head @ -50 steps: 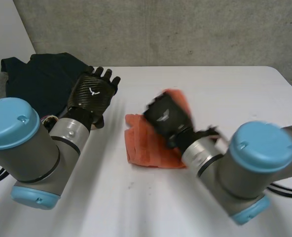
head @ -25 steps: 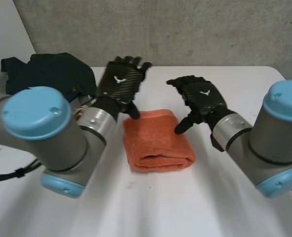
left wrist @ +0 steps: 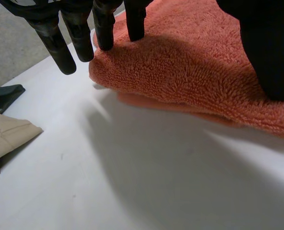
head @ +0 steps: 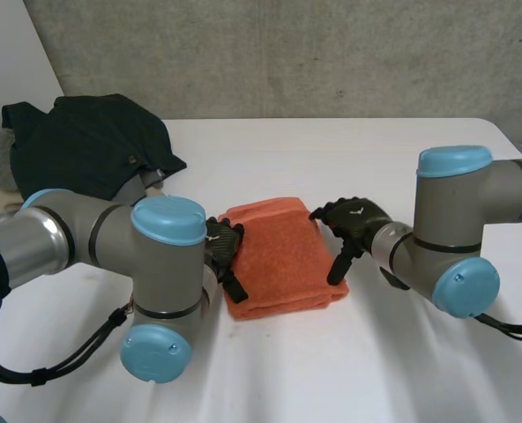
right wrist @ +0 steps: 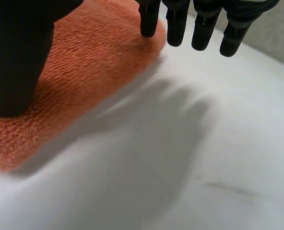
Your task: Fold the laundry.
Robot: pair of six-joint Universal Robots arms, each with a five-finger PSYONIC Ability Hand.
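Resting at the left edge of the folded orange towel (head: pixel 279 256), the left hand (head: pixel 226 248) keeps nothing in its grasp: in its own wrist view the fingers (left wrist: pixel 67 45) are straight and a little apart, two of them touching the towel's (left wrist: pixel 190 62) rounded edge and the others over bare table beside it, while the thumb (left wrist: pixel 271 48) lies down on the pile. Opposite it, at the towel's right edge, the right hand (head: pixel 356 220) is likewise spread, its straight fingers (right wrist: pixel 175 24) hanging just past the towel's (right wrist: pixel 94 52) corner with one fingertip at the cloth, and its thumb (right wrist: pixel 17 57) set on the top layer. The towel lies flat between the two hands near the middle of the white table (head: pixel 376 159), folded over with its doubled edge toward the robot. Well apart from it, at the far left corner, sits a heap of dark clothes (head: pixel 85 141); the left wrist view shows a beige cloth (left wrist: pixel 3 139) by it.
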